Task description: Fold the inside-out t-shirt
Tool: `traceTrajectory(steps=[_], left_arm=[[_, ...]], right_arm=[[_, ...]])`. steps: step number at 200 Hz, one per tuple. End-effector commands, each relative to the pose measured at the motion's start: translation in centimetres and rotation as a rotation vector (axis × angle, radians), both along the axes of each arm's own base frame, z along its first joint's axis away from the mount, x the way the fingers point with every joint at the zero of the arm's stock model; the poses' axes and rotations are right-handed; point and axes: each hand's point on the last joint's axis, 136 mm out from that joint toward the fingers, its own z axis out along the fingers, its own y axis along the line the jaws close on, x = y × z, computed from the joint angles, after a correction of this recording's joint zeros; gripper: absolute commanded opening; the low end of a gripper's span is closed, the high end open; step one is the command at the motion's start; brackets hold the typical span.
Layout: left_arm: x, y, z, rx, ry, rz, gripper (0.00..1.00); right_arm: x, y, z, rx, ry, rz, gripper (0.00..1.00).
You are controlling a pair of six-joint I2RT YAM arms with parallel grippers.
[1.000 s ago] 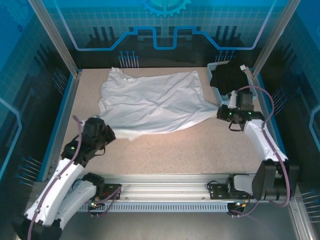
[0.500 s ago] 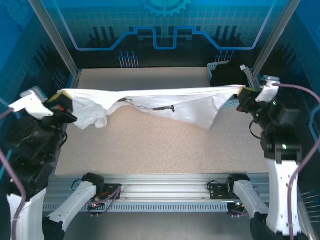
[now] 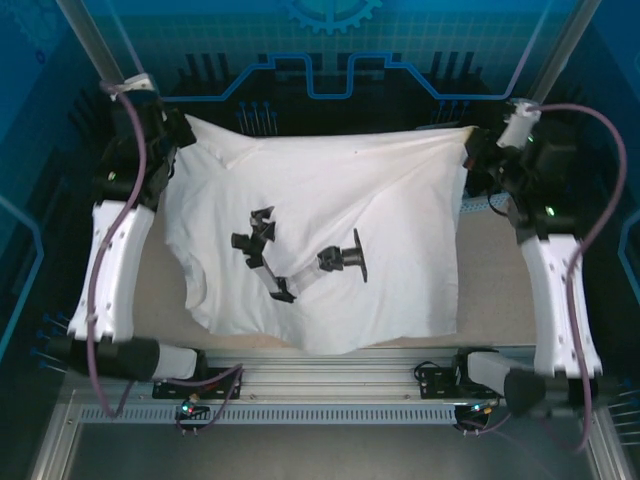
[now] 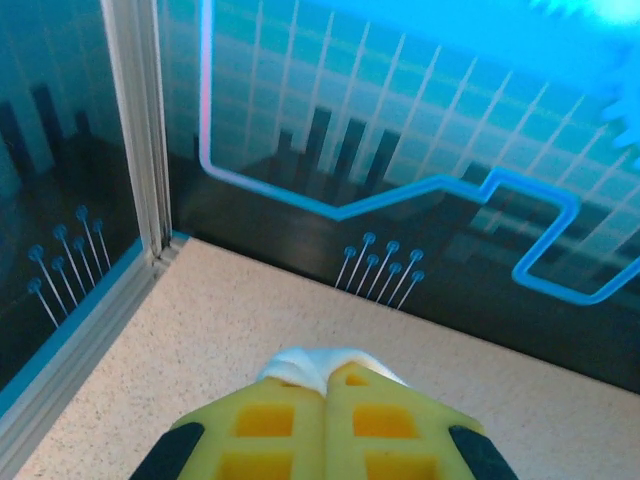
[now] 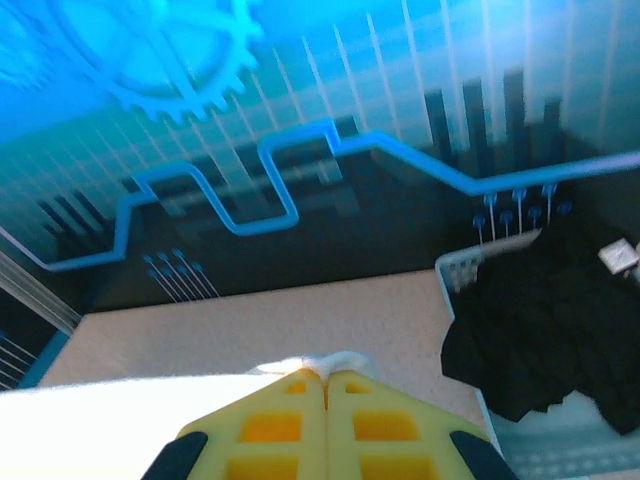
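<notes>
Now left gripper [image 4: 325,385] and right gripper [image 5: 326,385], both clamped on t-shirt [image 3: 330,200], hold it higher, spread.

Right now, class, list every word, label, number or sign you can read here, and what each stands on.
No text can be read.
t-shirt: dark marks, no legible letters.
white tag on the black garment: too blurred to read.
back panel: gear and line graphics, no words.
</notes>
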Motion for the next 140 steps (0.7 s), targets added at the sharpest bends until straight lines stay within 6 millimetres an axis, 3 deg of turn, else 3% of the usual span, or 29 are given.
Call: traceTrajectory(steps=[1, 29, 57, 84, 140], left_arm=[[1.6, 0.3, 4.3, -0.023, -0.129, -0.028, 0.00], [2.3, -0.1, 5.1, -0.028, -0.149, -0.060, 0.00], [-0.7, -0.5, 7.8, -0.033, -0.221, -0.083, 0.00], [-6.7, -1.3, 11.7, -0.053, -0.344, -0.124, 0.00], [-22.0, -3.2, 18.2, -0.089, -0.648, -0.225, 0.00]], right_arm=[[2.4, 0.8, 2.9, -0.031, -0.097, 0.036, 0.00], [4.1, 1.7, 2.8, -0.078, -0.066, 0.080, 0.00], [2.6, 2.4, 3.9, -0.106, -0.082, 0.125, 0.00], [-1.7, 2.5, 6.1, -0.143, -0.140, 0.131, 0.00], [-14.2, 1.7, 11.7, -0.193, -0.356, 0.059, 0.00]])
